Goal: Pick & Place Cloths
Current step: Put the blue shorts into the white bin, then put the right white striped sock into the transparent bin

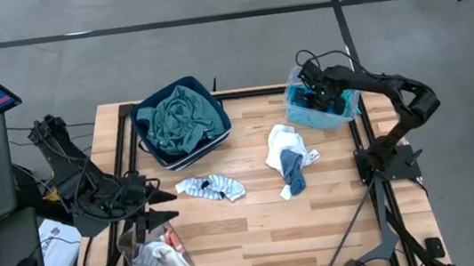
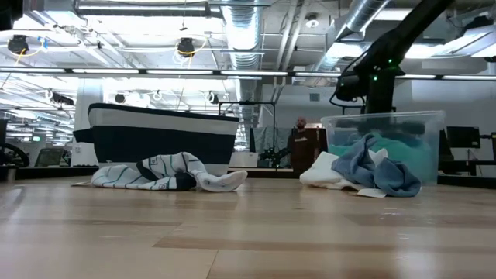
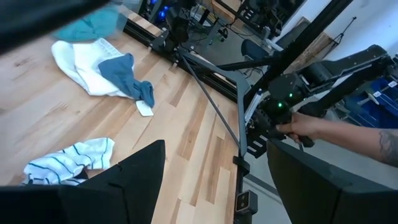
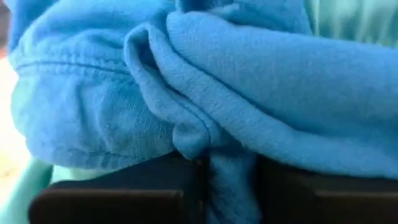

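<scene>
Right gripper (image 4: 205, 180) apparently pinches a soft, ribbed bright blue top (image 4: 249, 93).

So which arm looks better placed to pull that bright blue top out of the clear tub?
The right. Its end effector is already down in the clear tub, fingers pinching the bright blue top. The left end effector hangs open over the table's opposite side.

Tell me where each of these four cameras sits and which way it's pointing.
High view: overhead, straight down; both arms, dark blue bin.
Low view: table height, level across; right arm over clear tub.
Left wrist view: looks across table between the left gripper fingers; a person's hand beyond.
Right wrist view: pressed against bright blue top.
Shared: striped socks.
</scene>
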Controlling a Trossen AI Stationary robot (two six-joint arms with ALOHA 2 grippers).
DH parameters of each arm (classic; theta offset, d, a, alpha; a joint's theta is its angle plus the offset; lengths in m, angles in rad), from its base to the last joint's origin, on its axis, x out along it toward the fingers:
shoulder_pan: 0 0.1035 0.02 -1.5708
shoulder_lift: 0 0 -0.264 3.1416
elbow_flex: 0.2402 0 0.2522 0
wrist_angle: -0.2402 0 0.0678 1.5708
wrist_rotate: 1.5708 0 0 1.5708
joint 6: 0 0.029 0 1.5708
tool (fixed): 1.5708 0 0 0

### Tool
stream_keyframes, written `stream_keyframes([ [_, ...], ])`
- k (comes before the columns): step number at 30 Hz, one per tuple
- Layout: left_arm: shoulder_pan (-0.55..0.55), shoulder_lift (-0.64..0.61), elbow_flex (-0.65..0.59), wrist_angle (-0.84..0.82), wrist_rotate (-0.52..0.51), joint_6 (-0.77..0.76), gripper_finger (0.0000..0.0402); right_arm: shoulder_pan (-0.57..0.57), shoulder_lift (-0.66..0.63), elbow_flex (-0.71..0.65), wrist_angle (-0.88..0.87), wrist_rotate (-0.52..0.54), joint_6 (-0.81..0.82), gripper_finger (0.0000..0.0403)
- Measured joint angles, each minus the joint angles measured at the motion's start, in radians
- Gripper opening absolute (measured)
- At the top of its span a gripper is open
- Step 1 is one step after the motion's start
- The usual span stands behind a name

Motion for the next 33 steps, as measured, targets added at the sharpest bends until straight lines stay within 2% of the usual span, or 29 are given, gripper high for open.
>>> stream_keyframes([
  [7, 0.0, 0.0, 0.0, -0.001, -0.017, 0.001, 0.0265, 0.0, 0.075, 0.005, 0.058, -0.007, -0.033, 0.0054],
  [10, 0.0, 0.0, 0.0, 0.0, -0.023, 0.033, 0.0265, -0.001, 0.069, 0.024, 0.022, -0.019, -0.083, 0.0061],
  [13, 0.0, 0.0, 0.0, 0.001, -0.071, 0.068, 0.0265, -0.006, 0.031, 0.073, -0.055, -0.011, -0.162, 0.0078],
  [18, 0.0, 0.0, 0.0, 0.003, -0.176, 0.153, 0.0265, -0.007, -0.071, 0.173, -0.154, 0.058, -0.262, 0.0134],
  [23, 0.027, 0.0, 0.0, 0.004, -0.218, 0.176, 0.0265, -0.007, -0.188, 0.231, -0.202, 0.056, -0.307, 0.0222],
  [27, 0.114, 0.027, 0.0, 0.005, -0.135, 0.199, 0.0265, -0.005, -0.302, 0.292, -0.219, 0.004, -0.396, 0.0283],
  [33, 0.36, 0.168, 0.0, 0.022, 0.212, 0.372, 0.0265, 0.069, -0.489, 0.376, -0.262, -0.03, -0.455, 0.0309],
])
